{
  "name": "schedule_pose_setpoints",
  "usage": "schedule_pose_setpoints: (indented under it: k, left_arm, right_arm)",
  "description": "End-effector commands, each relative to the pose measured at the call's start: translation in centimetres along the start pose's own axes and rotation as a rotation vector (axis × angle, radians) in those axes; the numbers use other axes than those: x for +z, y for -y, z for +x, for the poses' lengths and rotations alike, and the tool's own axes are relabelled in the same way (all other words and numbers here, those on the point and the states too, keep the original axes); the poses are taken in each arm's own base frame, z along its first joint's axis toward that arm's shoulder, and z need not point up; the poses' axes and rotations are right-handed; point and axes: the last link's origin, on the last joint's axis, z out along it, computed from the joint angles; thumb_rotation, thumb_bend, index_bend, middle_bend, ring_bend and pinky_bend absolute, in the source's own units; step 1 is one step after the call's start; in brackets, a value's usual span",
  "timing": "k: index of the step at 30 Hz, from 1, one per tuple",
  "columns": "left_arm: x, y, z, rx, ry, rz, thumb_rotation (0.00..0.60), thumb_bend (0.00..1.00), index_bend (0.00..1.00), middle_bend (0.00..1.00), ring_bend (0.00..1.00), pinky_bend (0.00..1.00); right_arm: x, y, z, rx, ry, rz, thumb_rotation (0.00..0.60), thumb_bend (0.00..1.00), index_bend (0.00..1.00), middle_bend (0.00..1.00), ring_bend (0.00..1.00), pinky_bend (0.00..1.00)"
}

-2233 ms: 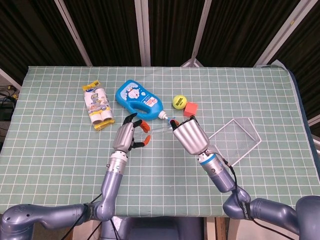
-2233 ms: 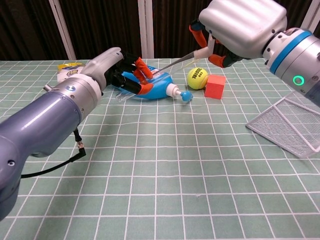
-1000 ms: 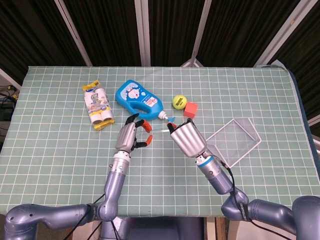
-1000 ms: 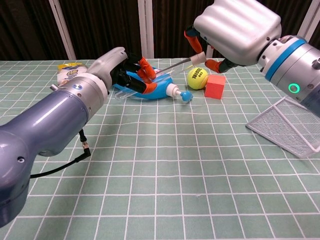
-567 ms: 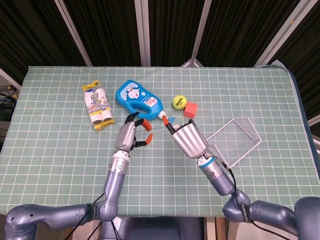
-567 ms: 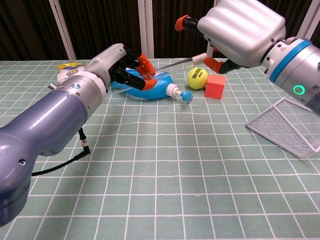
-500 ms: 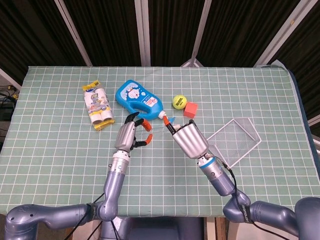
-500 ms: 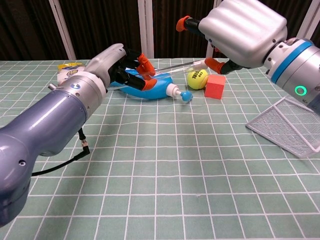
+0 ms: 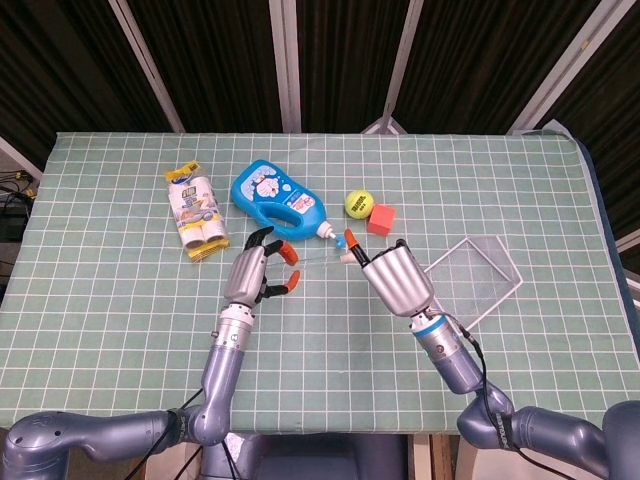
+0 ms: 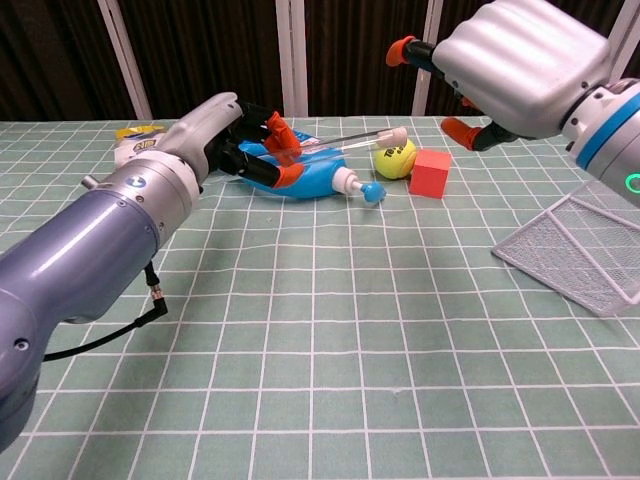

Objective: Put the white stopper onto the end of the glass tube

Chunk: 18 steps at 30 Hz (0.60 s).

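Note:
My left hand (image 9: 256, 268) (image 10: 226, 134) holds a thin glass tube (image 10: 335, 143) (image 9: 315, 260) between its orange fingertips, above the table. The tube points right toward the tennis ball. A white stopper (image 10: 397, 134) (image 9: 346, 256) sits on the tube's free right end. My right hand (image 9: 398, 280) (image 10: 520, 65) hovers to the right of the stopper, a short gap away, its fingers spread with nothing in them.
A blue detergent bottle (image 9: 275, 198) (image 10: 305, 172) lies just behind the tube. A yellow tennis ball (image 9: 357, 204) and a red cube (image 9: 380, 218) sit beside its cap. A wire mesh tray (image 9: 470, 275) lies at the right, a yellow-white packet (image 9: 195, 212) at the left.
My right hand let go of the white stopper and drew back to the right. The stopper stays on the tube's end. The left hand holds the tube nearly as before.

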Motion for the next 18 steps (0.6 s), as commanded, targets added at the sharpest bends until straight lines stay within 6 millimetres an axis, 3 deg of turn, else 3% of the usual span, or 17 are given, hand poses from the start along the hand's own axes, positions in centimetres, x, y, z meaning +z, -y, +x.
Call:
schedule_pose_setpoints:
  k: [1,8,18]
  left_arm:
    - [-0.2,0.3,0.1,0.011,0.001,-0.003,0.6,0.76,0.53,0.5,0.09,0.0]
    - [-1.0,2.0,0.2,0.052,0.016,0.01,0.6,0.76,0.53,0.5,0.09,0.0]
    - [-2.5,4.5,-1.2,0.141,0.081,0.03,0.6,0.76,0.53,0.5,0.09,0.0]
  right_arm:
    - [0.0,-0.6,-0.1,-0.013,0.003,-0.017,0.6,0.44,0.19,0.97,1.0,0.91]
    - [0.1,-2.1,-0.3,-0.017,0.006,-0.08,0.6,0.44,0.18,0.97,1.0,0.91]
    - [0.7,-2.5,0.7,-0.003,-0.022,-0.099,0.6,0.44,0.18,0.97,1.0,0.91]
